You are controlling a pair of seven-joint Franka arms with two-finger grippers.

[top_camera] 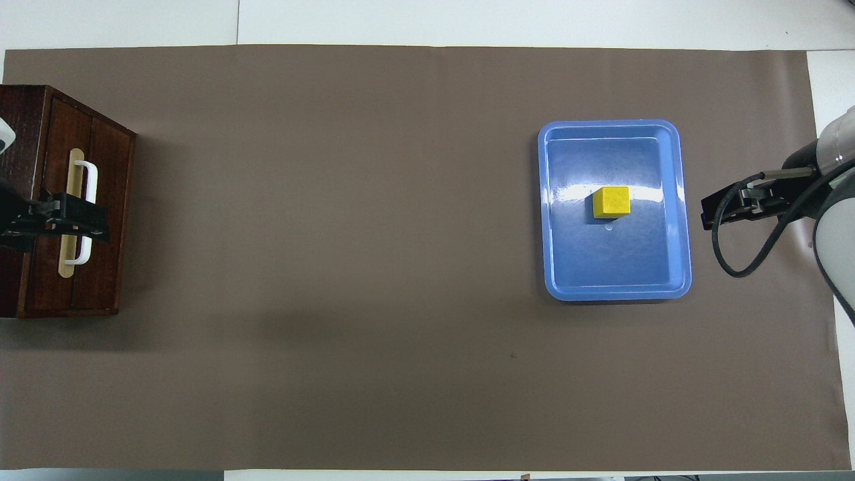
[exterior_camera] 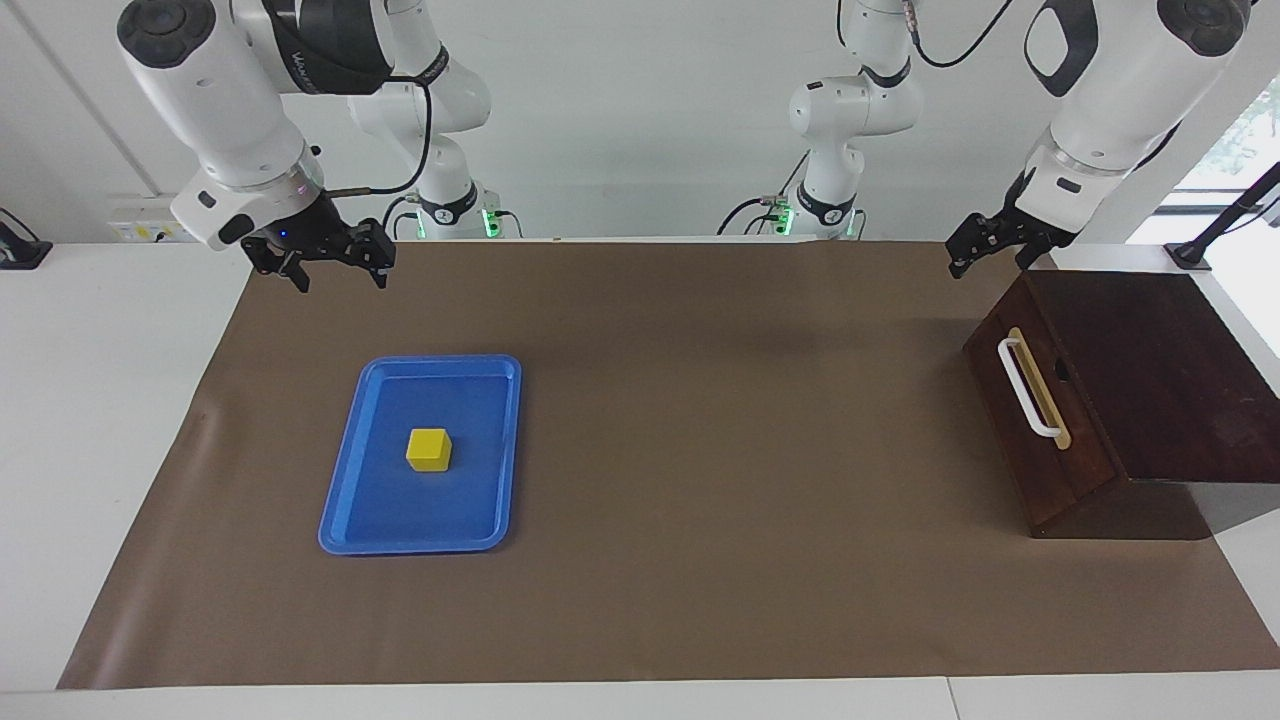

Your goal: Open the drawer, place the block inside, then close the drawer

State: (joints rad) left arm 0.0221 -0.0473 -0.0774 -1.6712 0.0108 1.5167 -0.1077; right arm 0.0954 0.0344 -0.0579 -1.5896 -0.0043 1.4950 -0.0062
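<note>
The drawer (exterior_camera: pixel 1040 430) (top_camera: pixel 80 200) is a dark brown wooden box at the left arm's end of the table. It is closed, and its white bar handle (exterior_camera: pixel 1028 388) (top_camera: pixel 85 212) faces the middle of the table. The block (exterior_camera: pixel 429 449) (top_camera: pixel 611 202), a small yellow cube, sits in the middle of a blue tray (exterior_camera: pixel 345 500) (top_camera: pixel 614 292). My left gripper (exterior_camera: pixel 988 262) (top_camera: pixel 97 220) hangs open in the air over the drawer's front, touching nothing. My right gripper (exterior_camera: pixel 340 275) (top_camera: pixel 705 212) hangs open and empty over the mat beside the tray.
A brown mat (exterior_camera: pixel 700 450) (top_camera: pixel 334 267) covers most of the white table, and the tray and the drawer box stand on it. Bare mat lies between the tray and the drawer.
</note>
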